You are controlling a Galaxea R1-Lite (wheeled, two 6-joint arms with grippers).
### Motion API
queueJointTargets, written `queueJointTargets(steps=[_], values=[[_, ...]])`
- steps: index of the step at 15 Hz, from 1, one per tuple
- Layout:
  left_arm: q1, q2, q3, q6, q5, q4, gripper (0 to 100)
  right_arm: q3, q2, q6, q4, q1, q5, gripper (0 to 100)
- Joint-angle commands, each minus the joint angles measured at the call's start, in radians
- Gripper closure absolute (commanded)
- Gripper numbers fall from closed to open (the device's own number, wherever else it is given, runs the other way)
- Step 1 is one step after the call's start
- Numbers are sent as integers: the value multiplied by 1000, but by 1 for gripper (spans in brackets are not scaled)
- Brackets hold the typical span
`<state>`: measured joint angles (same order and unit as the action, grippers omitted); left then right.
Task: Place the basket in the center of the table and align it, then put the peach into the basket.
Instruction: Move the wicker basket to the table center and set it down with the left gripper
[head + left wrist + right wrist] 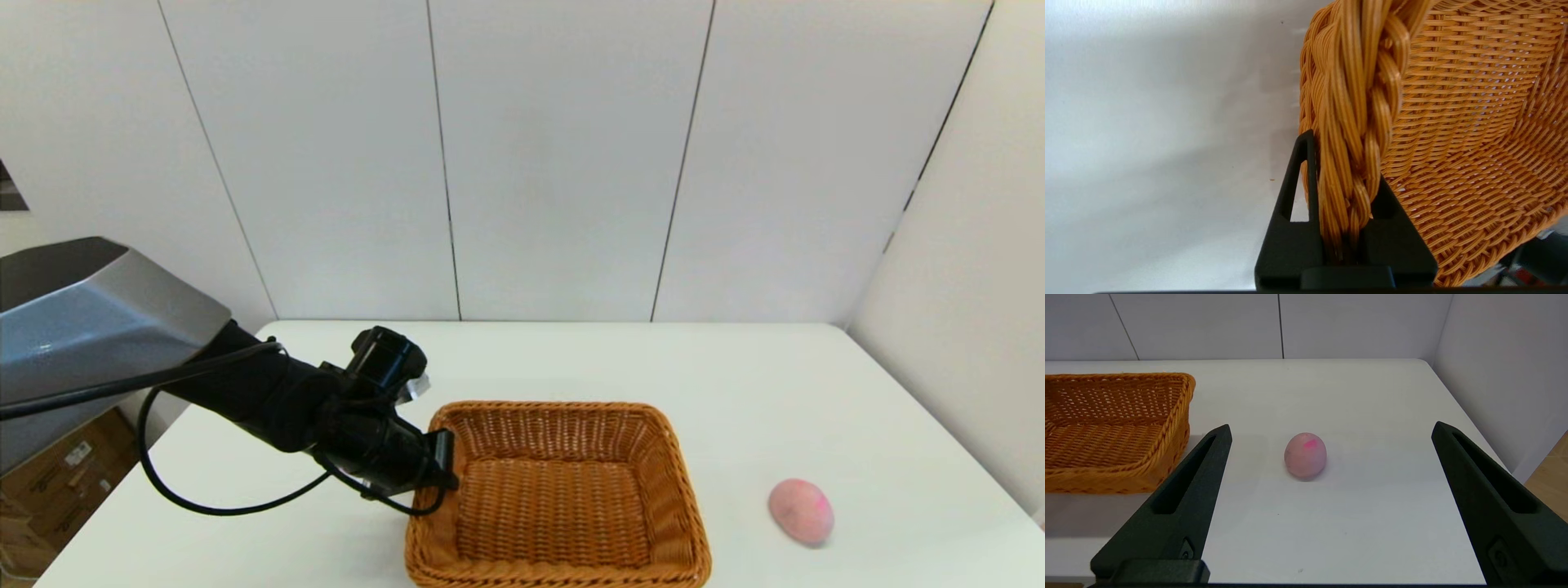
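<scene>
The orange-brown wicker basket (563,498) sits on the white table (735,392), near its front edge and about mid-width. My left gripper (445,465) is shut on the basket's left rim; the left wrist view shows the braided rim (1355,122) pinched between my two black fingers (1300,179). The pale-pink peach (801,511) lies on the table to the right of the basket, apart from it. In the right wrist view my right gripper (1331,430) stands wide open above the table's front, with the peach (1305,455) ahead between the fingers and the basket (1110,433) off to one side.
White wall panels close the table's back and right sides. A cardboard box (57,474) stands on the floor beyond the table's left edge. The left arm's black cable (188,498) loops over the table's left part.
</scene>
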<state>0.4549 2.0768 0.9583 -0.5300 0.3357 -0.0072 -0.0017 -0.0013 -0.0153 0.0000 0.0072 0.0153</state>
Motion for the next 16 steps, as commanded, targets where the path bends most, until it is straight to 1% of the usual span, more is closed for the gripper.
queueJointTargets(steps=[1, 11, 12, 16], values=[[5, 0, 0, 12, 2, 4, 100, 0, 1, 0, 0, 0, 0, 0], [5, 23, 19, -2, -6, 4, 100, 0, 1, -3, 0, 0, 0, 0], [5, 28, 19, -2, -6, 4, 0, 0, 1, -3, 0, 0, 0, 0], [5, 28, 19, -1, -6, 4, 0, 0, 1, -3, 0, 0, 0, 0]])
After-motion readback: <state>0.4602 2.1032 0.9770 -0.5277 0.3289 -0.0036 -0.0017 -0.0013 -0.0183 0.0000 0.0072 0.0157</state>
